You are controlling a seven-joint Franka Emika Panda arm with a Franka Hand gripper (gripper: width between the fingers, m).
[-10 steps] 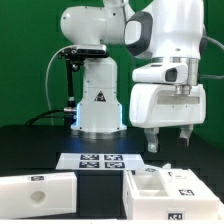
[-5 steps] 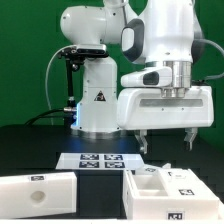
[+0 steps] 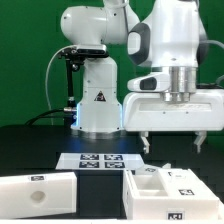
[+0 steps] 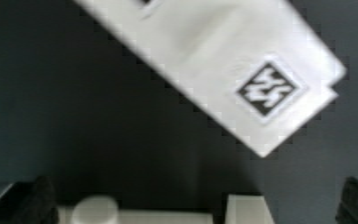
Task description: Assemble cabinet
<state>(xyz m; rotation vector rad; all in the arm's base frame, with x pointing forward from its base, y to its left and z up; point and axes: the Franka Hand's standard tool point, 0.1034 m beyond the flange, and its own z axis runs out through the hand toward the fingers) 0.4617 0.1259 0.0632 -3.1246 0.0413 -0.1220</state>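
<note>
Setting: green backdrop (image 3: pixel 25 60) behind a black table (image 3: pixel 30 150). The arm's white base (image 3: pixel 98 100) stands behind the marker board (image 3: pixel 100 160), which we use as our reference.
Cabinet box (image 3: pixel 145 205): matte white and open on top, with inner partition walls showing. It sits in front of the marker board toward the exterior view's right, partly cut off by the frame edge.
Box tags: one black-and-white square on the upper rim (image 3: pixel 184 182), another on the front wall (image 3: pixel 172 214).
Slab panel (image 3: pixel 40 192): a thick white piece standing on its long edge in front of the marker board toward the exterior view's left, well apart from the box. We note a round recess (image 3: pixel 38 178) in its front face.
Gripper (image 3: pixel 172 149): hangs over the table to the exterior view's right of the marker board, higher than the box and touching nothing.
Fingers (image 3: pixel 146 143): spread wide, with nothing between them.
Wrist view: a white piece bearing a tag (image 4: pixel 265 88) lies slantwise over the dark table. We cannot tell which piece it is.
Step in hand (our judgement): approach for a pick. The box and panel lie apart, so assembly looks barely begun.
Doing it well: we would square the jaws to the chosen part's straight walls and centre over it before descending. We would close only once both fingers clear the rim evenly.
Risk: smooth plastic walls may slip or twist in an off-centre grip. A finger landing on a partition would shove the box.
</note>
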